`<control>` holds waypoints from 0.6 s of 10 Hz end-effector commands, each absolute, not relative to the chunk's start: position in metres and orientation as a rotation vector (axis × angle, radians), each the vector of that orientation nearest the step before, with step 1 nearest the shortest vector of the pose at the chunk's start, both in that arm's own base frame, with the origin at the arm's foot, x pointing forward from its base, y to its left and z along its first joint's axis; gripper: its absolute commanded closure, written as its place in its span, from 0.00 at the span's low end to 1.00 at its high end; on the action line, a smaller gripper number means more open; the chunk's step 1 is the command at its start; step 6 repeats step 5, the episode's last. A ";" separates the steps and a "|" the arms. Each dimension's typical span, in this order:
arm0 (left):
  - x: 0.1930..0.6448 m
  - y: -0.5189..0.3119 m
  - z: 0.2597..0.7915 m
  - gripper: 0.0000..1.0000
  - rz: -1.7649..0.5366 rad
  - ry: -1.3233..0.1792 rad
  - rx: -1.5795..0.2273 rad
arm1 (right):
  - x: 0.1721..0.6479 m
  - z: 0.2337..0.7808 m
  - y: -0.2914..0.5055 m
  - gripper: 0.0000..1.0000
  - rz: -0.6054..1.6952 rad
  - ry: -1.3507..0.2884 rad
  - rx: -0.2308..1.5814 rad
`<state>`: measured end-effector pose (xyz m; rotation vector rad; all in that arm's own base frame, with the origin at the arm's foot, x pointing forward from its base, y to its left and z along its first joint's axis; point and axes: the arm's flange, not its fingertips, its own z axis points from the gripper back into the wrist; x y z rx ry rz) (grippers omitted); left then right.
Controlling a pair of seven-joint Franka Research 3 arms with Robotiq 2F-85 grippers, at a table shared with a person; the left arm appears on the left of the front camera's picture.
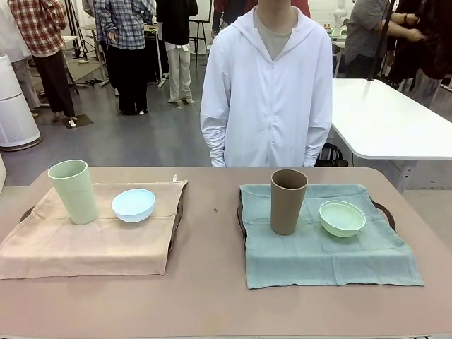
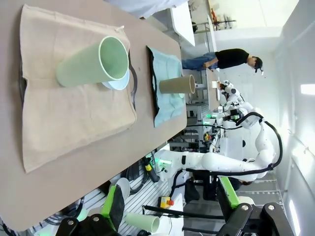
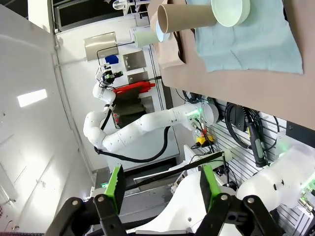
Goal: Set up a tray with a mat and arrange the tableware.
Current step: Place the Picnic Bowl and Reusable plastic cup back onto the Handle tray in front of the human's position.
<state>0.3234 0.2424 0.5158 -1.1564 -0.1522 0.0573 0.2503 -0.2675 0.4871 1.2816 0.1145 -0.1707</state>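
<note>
Two trays look set: on the left, a beige mat (image 1: 92, 236) carries the green cup (image 1: 73, 191) upright with the blue bowl (image 1: 133, 205) just beside it; on the right, a teal mat (image 1: 328, 240) carries the brown cup (image 1: 287, 201) upright with the mint bowl (image 1: 342, 217) just beside it. Dark tray rims (image 1: 241, 219) peek out from under both mats. The person stands at the far side, hands out of sight.

The left gripper (image 2: 170, 201) hangs off the table's near edge with jaws spread wide and empty. The right gripper (image 3: 160, 189) likewise sits clear of the table, fingers apart, holding nothing.

The arranging looks finished, so I judge the step in hand is a final check. If any piece needs nudging, approach the tall cups from above or grip low, since a side knock could tip them; avoid dragging the mats, which would wrinkle and shift everything on them.
</note>
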 end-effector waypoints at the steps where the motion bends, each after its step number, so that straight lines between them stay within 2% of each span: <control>1: 0.319 0.241 0.516 0.00 0.042 -0.169 -1.169 | 0.247 0.486 -0.268 0.20 -0.158 0.117 1.288; 6: 0.319 0.241 0.516 0.00 0.042 -0.169 -1.169 | 0.247 0.486 -0.268 0.20 -0.158 0.117 1.288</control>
